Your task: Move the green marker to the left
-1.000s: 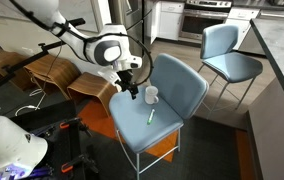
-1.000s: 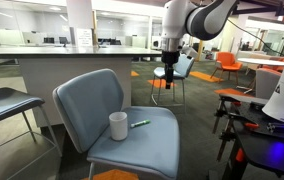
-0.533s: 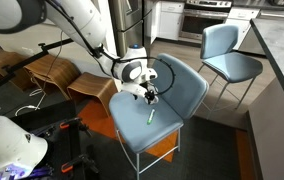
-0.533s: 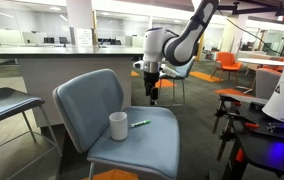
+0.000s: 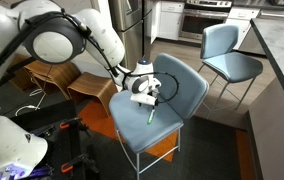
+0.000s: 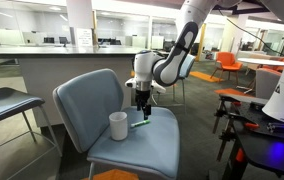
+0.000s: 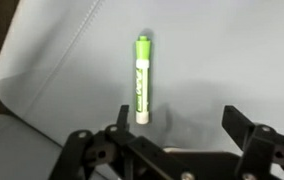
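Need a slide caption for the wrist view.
Open claw poised over a green marker lying on the grey-blue chair seat.

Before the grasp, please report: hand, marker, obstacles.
Hand open, hovering over seat. Green marker lying flat, free. White cup near, not touching.

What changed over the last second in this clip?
The claw came down from well above the chair to just over the seat, close to the green marker. Its jaws are open and nothing is gripped. The green marker and the white cup stayed where they were on the seat.
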### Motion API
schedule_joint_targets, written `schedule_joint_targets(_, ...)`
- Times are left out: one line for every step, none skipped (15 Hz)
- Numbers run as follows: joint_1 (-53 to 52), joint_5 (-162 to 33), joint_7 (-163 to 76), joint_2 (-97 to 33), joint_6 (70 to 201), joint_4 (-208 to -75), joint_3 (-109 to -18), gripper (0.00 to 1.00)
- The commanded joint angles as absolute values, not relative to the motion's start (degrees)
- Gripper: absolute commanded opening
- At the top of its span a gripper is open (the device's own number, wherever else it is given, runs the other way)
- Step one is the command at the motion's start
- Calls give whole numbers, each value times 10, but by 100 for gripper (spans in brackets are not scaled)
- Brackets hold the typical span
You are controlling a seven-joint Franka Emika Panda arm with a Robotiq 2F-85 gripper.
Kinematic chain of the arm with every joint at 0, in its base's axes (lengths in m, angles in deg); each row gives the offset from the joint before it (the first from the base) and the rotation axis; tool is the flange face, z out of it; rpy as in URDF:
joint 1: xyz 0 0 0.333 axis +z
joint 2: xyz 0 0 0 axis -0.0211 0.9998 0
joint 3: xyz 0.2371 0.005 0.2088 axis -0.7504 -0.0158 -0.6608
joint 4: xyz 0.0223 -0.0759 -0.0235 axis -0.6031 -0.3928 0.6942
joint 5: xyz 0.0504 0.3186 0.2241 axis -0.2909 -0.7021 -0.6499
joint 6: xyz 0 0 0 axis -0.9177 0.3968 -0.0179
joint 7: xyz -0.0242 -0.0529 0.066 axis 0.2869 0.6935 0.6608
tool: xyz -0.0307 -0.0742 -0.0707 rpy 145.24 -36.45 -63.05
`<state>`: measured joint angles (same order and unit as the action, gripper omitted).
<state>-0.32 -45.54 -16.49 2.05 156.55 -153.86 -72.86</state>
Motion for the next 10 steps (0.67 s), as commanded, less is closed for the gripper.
schedule_joint_targets(-20,-469,-126,77,1563,-1474,-743,100)
schedule_joint_targets(-22,-471,-122,91,1558,-1459,-745,100)
schedule_joint_targets(-26,-472,-114,104,1554,-1444,-748,100)
schedule_joint_targets(-28,-473,-110,117,1551,-1428,-749,100)
schedule_joint_targets(-29,-474,-104,129,1548,-1414,-750,100)
schedule_joint_targets(-32,-476,-100,140,1543,-1400,-753,100)
schedule_joint_targets(-33,-476,-96,150,1540,-1387,-755,92)
schedule_joint_targets(-35,-478,-90,159,1537,-1375,-759,82)
schedule_joint_targets(-36,-479,-89,167,1533,-1364,-761,72)
schedule_joint_targets(-37,-479,-84,175,1530,-1354,-763,62)
